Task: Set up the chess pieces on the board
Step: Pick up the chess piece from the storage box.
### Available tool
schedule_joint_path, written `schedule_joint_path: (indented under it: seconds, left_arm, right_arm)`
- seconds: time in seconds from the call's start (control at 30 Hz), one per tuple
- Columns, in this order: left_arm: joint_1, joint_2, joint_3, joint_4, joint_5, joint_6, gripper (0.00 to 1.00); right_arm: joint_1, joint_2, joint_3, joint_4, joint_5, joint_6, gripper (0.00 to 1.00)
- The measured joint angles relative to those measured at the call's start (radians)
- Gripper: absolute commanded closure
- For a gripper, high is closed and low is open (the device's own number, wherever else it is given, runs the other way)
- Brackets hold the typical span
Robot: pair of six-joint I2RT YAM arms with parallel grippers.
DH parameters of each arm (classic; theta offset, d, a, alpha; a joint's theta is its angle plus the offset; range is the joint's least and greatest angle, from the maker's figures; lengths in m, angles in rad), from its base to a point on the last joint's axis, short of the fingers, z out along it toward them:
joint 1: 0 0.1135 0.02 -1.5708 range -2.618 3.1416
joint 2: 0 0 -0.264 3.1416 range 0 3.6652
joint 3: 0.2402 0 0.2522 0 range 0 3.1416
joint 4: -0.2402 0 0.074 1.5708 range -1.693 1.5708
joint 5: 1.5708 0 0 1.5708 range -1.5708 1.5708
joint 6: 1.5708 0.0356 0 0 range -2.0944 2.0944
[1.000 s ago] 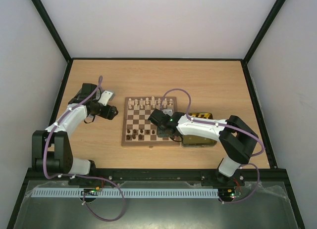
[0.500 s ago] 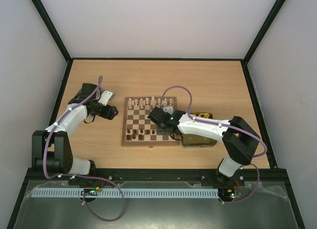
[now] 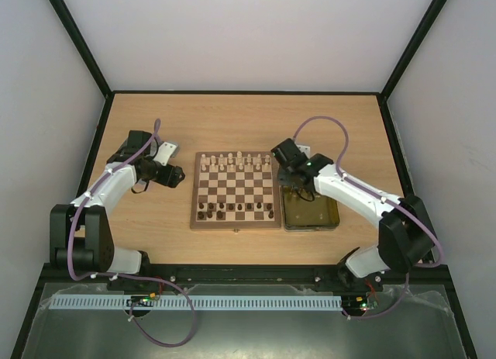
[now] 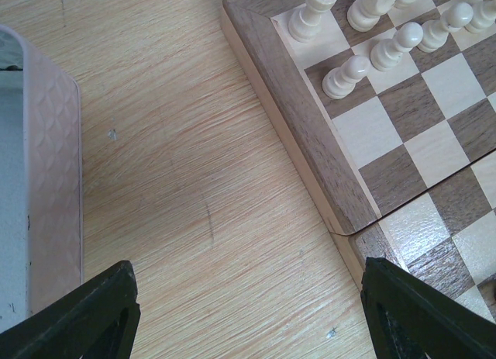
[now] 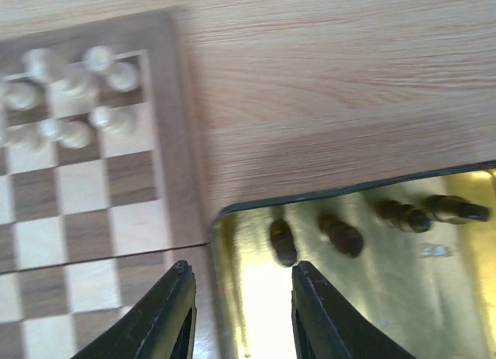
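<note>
The board (image 3: 235, 190) lies mid-table. Pale chess pieces (image 3: 232, 163) stand along its far rows and dark ones (image 3: 232, 212) along its near rows. My right gripper (image 3: 297, 184) is open and empty, above the far left corner of the yellow-lined tin (image 3: 322, 218). In the right wrist view the gripper (image 5: 240, 312) straddles the tin's left rim (image 5: 221, 289), with several dark pieces (image 5: 341, 235) lying inside and the board (image 5: 116, 212) to the left. My left gripper (image 3: 180, 177) is open and empty, just left of the board; its wrist view (image 4: 248, 320) shows the board corner (image 4: 310, 134) and pale pieces (image 4: 372, 53).
The pale pink box (image 3: 167, 151) lies far left, behind my left gripper, and shows at the left edge of the left wrist view (image 4: 39, 181). The tin sits close against the board's right side. Black frame posts border the table.
My right gripper has swung from over the board's near right part to the right and farther back, over the tin's corner. The left arm has not moved.
</note>
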Motion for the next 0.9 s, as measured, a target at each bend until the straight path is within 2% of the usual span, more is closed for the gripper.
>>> schedule_joint_path:
  seconds: [0.23, 0.9]
  left_arm:
    - [0.0, 0.0, 0.0, 0.0, 0.0, 0.0, 0.21]
    - [0.0, 0.0, 0.0, 0.0, 0.0, 0.0, 0.21]
  right_arm:
    - [-0.103, 0.004, -0.038, 0.004, -0.032, -0.064, 0.68]
    - [-0.119, 0.085, -0.076, 0.063, -0.076, -0.088, 0.72]
